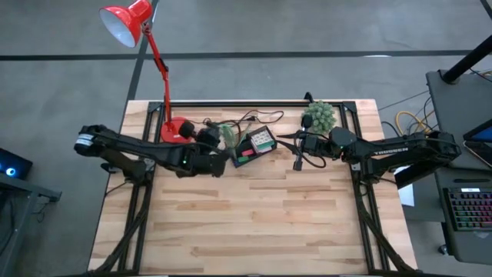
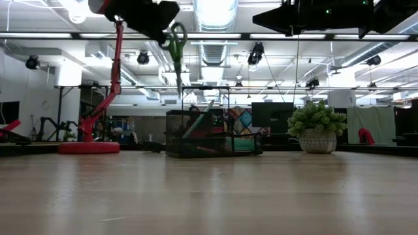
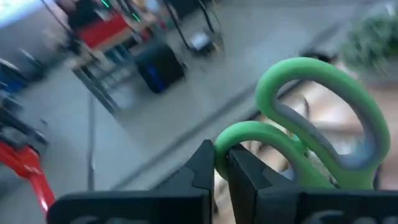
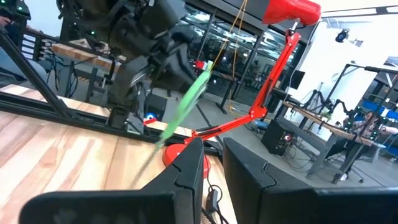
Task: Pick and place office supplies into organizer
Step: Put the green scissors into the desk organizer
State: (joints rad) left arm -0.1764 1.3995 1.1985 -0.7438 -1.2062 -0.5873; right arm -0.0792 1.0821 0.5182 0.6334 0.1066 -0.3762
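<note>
My left gripper (image 1: 217,148) hangs high above the table's far middle, shut on the green-handled scissors (image 2: 176,40). Their blades point down just left of the black organizer (image 2: 173,134). In the high view the organizer (image 1: 247,162) stands at the far middle and holds a multicoloured cube (image 1: 262,138) and a pink item (image 1: 244,154). A teal pen (image 2: 198,122) leans in it. My right gripper (image 1: 298,156) is slightly open, holds nothing, and hovers right of the organizer, near the plant. My left gripper pinches the smaller green handle loop (image 3: 231,138) of the scissors between its two fingers. The larger loop (image 3: 323,81) sticks out beyond the fingertips. The scissors are lifted clear and hang below the gripper, blades (image 2: 179,78) pointing down, almost upright.
The red desk lamp's base (image 1: 175,129) stands left of the organizer, with its arm rising toward the far edge. A small potted plant (image 1: 319,116) sits at the far right by my right gripper. Dark cables (image 1: 254,118) lie behind the organizer. Bare wood fills the table's near half (image 1: 254,223).
</note>
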